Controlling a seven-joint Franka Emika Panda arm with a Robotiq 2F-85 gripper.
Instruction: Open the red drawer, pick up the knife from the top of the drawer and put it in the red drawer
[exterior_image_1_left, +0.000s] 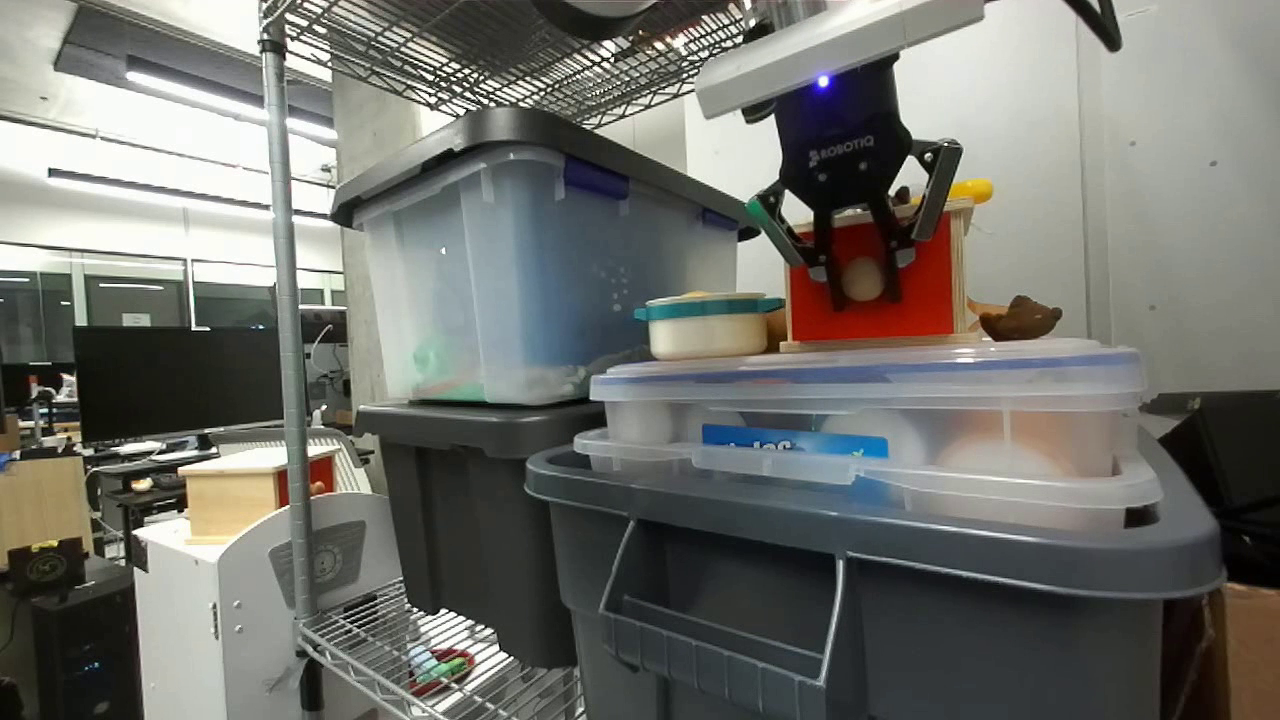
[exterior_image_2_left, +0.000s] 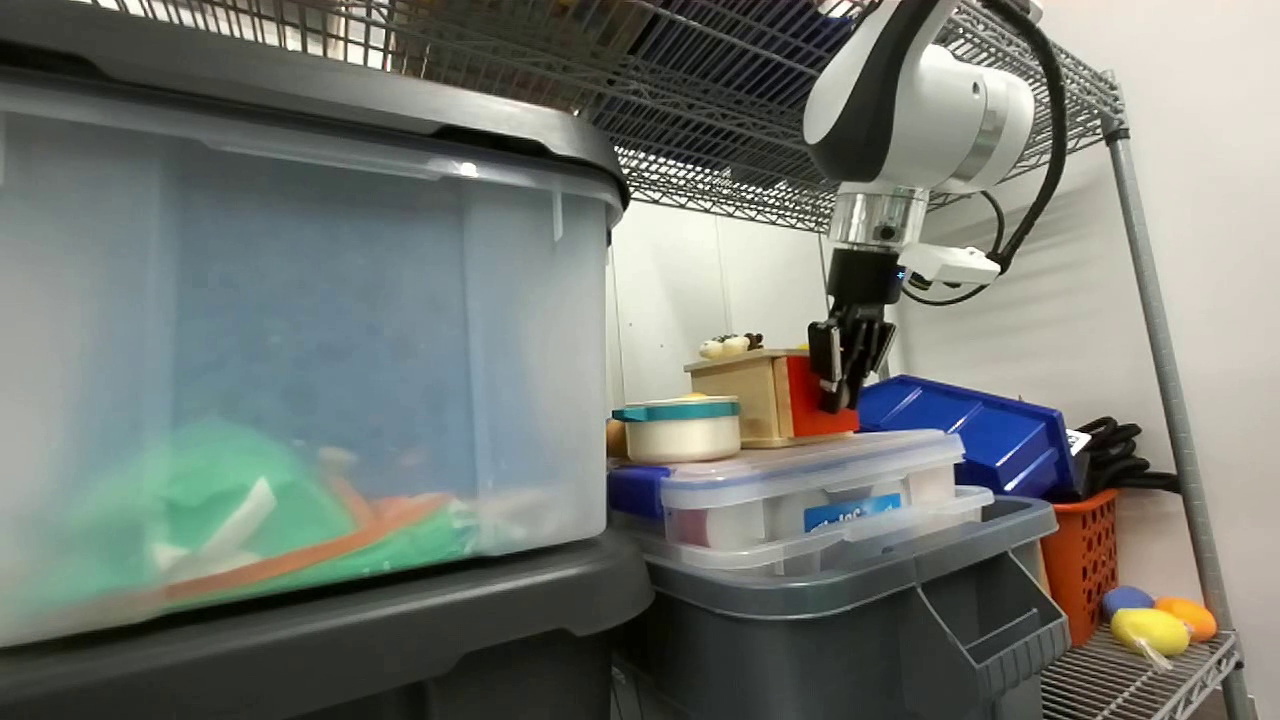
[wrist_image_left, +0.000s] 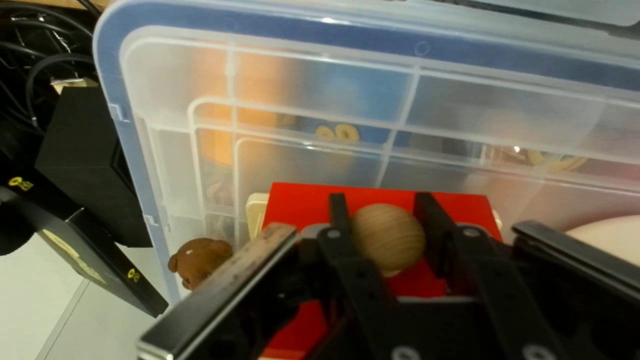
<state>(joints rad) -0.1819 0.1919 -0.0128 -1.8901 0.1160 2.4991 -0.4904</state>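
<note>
On a lidded clear plastic tub, a small tan wooden box bears a red drawer; the black two-fingered gripper grips its round wooden knob; atop the box, in an exterior view, lies a small yellow toy-like knife, partly behind the gripper.

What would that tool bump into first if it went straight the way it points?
Probably the clear box's lid beneath, though depth is unclear: the tool points down, with the wooden knob between its fingers.
</note>
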